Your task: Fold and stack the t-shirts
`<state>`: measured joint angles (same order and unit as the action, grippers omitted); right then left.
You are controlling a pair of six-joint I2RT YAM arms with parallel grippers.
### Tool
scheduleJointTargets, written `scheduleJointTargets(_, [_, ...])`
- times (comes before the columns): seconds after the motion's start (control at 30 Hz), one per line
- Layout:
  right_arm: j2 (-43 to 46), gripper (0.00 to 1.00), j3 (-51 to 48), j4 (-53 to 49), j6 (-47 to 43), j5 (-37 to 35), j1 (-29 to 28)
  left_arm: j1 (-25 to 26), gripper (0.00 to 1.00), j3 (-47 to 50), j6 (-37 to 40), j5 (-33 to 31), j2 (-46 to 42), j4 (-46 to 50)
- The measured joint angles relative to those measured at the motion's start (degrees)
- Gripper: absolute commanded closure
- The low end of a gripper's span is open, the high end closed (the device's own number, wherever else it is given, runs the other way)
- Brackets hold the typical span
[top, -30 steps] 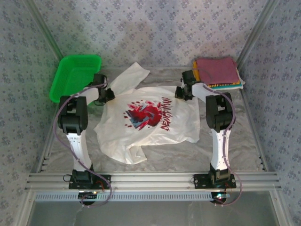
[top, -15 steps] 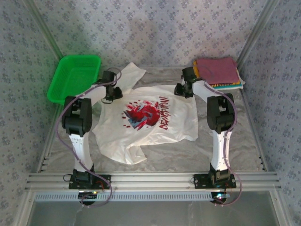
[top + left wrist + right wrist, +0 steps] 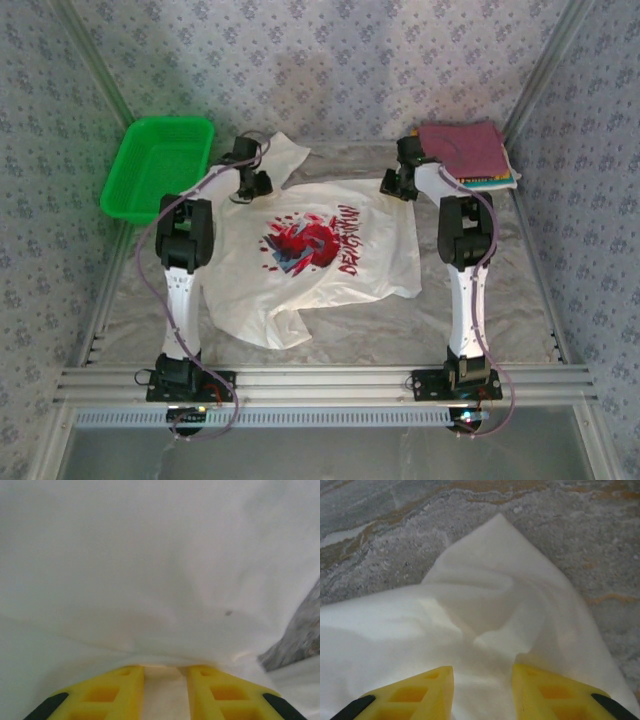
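Along far edge, part-open fingers [image 3: 107, 692] at t-shirt [image 3: 335, 290]

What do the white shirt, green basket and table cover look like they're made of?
White shirt: soft matte cloth, probably cotton; it creases and drapes.
Green basket: stiff, bright plastic, seemingly meshed; it holds a crisp rim.
Table cover: grey mottled sheet, wrinkled and faintly shiny; material unclear.
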<state>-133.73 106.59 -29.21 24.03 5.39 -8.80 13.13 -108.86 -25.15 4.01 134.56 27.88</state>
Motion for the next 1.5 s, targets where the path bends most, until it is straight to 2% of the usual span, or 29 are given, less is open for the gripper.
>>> scheduleJointTargets(0.13, [-2.54, 0.63, 3.87, -0.20, 2.29, 1.36, 0.52, -0.28, 0.72, -11.04, -0.28, 0.83, 6.88, 4.31])
scheduleJointTargets(0.4, [-7.76, 0.60, 12.17, 0.33, 6.82, 4.39, 3.91, -0.52, 0.70, -48.50, -0.28, 3.61, 27.65, 13.75])
scheduleJointTargets(0.57, [-9.77, 0.55, 18.18, -0.98, 5.44, 6.78, 4.98, -0.92, 0.53, -52.28, -1.16, 5.46, 29.07, 14.86])
scheduleJointTargets(0.7, [-7.58, 0.51, 20.17, -2.25, 3.41, 7.96, 4.70, -1.05, 0.52, -52.50, -0.81, 5.90, 27.04, 16.70])
scheduleJointTargets(0.8, [0.00, 0.46, 14.47, -2.14, 1.79, 7.93, 4.04, -1.01, 0.51, -51.10, 1.18, 5.42, 21.20, 19.89])
scheduleJointTargets(0.83, [3.82, 0.44, 11.10, -1.53, 1.18, 7.89, 3.69, -0.81, 0.48, -48.74, 2.10, 4.94, 17.57, 20.24])
scheduleJointTargets(0.9, [13.16, 0.42, 2.69, 0.31, -0.13, 7.02, 2.54, -0.07, 0.40, -36.28, 3.78, 3.85, 5.70, 17.27])
scheduleJointTargets(1.07, [39.54, 0.41, -21.73, 8.70, -3.19, 3.34, -2.99, 3.96, 0.36, 14.53, 3.63, 2.86, -36.81, -4.96])
scheduleJointTargets(1.17, [50.64, 0.37, -35.82, 13.31, -5.86, -0.37, -7.41, 4.92, 0.36, 37.16, 1.90, 1.16, -55.87, -14.97])
scheduleJointTargets(1.3, [58.27, 0.36, -52.68, 15.72, -8.72, -5.77, -12.85, 4.24, 0.38, 57.86, 0.11, -2.71, -68.19, -18.69])
scheduleJointTargets(1.4, [61.59, 0.33, -61.59, 15.82, -10.03, -8.39, -15.39, 4.26, 0.38, 69.40, -1.57, -4.22, -69.37, -15.78])
scheduleJointTargets(1.5, [64.15, 0.32, -66.47, 15.91, -10.12, -10.23, -16.63, 4.57, 0.37, 76.96, -4.15, -4.52, -71.82, -11.76])
